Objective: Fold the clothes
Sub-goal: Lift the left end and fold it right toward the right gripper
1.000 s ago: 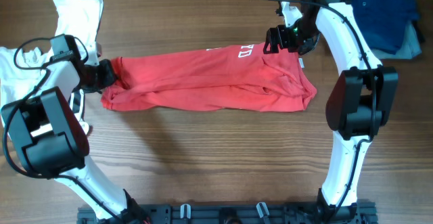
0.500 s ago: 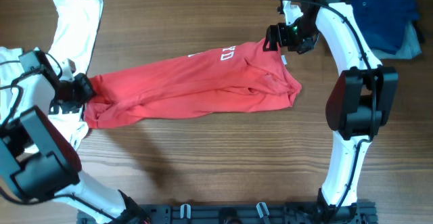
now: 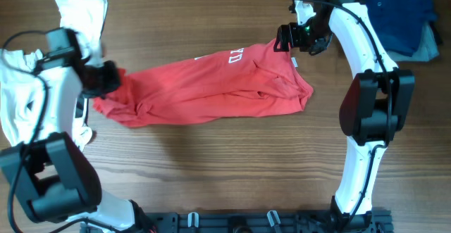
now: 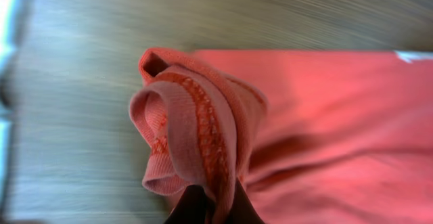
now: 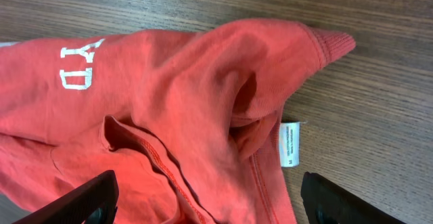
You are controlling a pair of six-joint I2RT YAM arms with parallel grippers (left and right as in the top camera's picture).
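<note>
Grip by the left tool (image 3: 106, 78) on one end of a large red cotton T-shirt with white lettering (image 3: 204, 89).

That tool is clamped tight on a bunched, stitched edge near the left edge of the wooden bench (image 3: 211, 169), probably to fold the cloth over to the right. The right tool (image 3: 289, 37) hangs spread wide and empty just over the collar end, by a small white label (image 5: 289, 145), which lies loose towards the far right, likely awaiting a fresh pinch. Counted: two tools and one red shirt. There is crumpled white cotton cloth (image 3: 79, 1) at the far-left corner, and I cannot tell whether it is one piece or two. At the far-right corner one dark blue folded garment (image 3: 391, 8) lies on one light blue garment (image 3: 427, 46).
</note>
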